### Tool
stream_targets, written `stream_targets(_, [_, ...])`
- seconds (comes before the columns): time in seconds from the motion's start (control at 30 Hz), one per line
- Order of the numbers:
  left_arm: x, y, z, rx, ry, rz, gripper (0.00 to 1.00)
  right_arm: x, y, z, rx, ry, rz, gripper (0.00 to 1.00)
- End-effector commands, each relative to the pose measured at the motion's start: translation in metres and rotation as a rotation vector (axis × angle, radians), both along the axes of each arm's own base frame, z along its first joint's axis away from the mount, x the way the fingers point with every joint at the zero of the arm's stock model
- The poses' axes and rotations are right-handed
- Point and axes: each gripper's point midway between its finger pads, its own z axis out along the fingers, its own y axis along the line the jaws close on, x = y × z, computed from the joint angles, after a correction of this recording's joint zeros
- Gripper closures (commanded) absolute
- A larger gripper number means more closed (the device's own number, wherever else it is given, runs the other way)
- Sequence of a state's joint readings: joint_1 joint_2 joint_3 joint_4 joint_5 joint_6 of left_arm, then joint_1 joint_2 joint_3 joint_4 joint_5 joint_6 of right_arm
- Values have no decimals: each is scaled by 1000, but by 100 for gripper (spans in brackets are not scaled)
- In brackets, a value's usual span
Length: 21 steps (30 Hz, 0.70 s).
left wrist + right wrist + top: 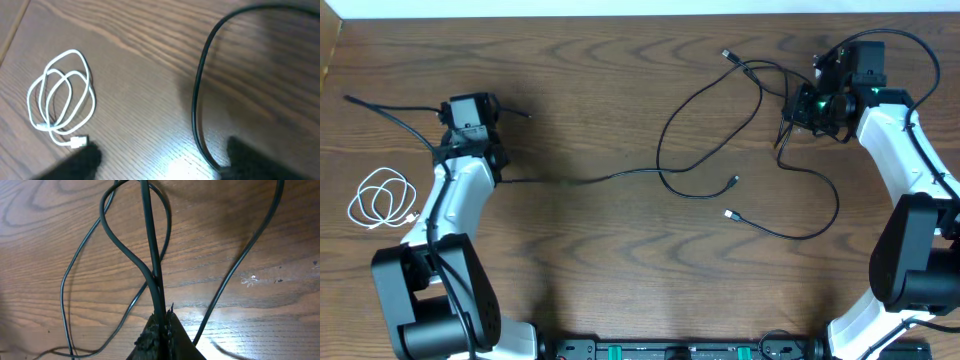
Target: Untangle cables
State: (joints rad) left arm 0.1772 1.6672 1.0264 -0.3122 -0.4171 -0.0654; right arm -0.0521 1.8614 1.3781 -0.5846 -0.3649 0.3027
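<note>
A short white cable (382, 198) lies coiled at the left of the table, and its plug (77, 142) shows beside my left finger (80, 162). Long black cables (710, 100) loop across the middle and right, with plug ends at the centre (734, 182) and at the far side (725, 53). My left gripper (468, 152) (165, 167) is open above the wood; one black cable (197, 100) runs down close to its right finger (250, 160). My right gripper (803, 105) (162, 325) is shut on a black cable (152, 255) that rises off the table.
The black cable's thin end (350, 99) shows just to the right of the left gripper. The table's back edge (620, 18) is close behind the right gripper. Both arm bases stand at the near edge.
</note>
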Motion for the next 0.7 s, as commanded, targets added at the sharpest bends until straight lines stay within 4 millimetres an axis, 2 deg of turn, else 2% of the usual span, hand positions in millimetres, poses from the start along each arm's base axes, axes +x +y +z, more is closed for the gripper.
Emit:
stream_targets(0.0, [2,-3,1,-24,-13,3,13,4,-3,10,-22,-30,5,99])
stream_targets(0.1, [2,-11,-1,-64,-10,-21,12,4,-3,10,-23,-29,5,99])
stream_targets(0.2, [7,-31,2,-155,-25,-113,12,4,-3,10,-22,-29,5,99])
stream_targets(0.3, [19,-83,20,-302,-73,-418,12,4,-3,10,-22,-29,5,99])
stream_targets(0.4, [20,-124,33,-358,-85,-625,12,4,-3,10,-22,-28,5,99])
stream_targets(0.57, [18,-184,31,-362,-46,-825,12,4,-3,10,-22,-28,5,99])
stream_targets(0.6, [15,-208,29,-360,-30,-912,12,4,-3,9,-22,-25,5,99])
stream_targets(0.67, [13,-236,27,-358,-21,-998,12,3,-2,9,-22,-23,7,99])
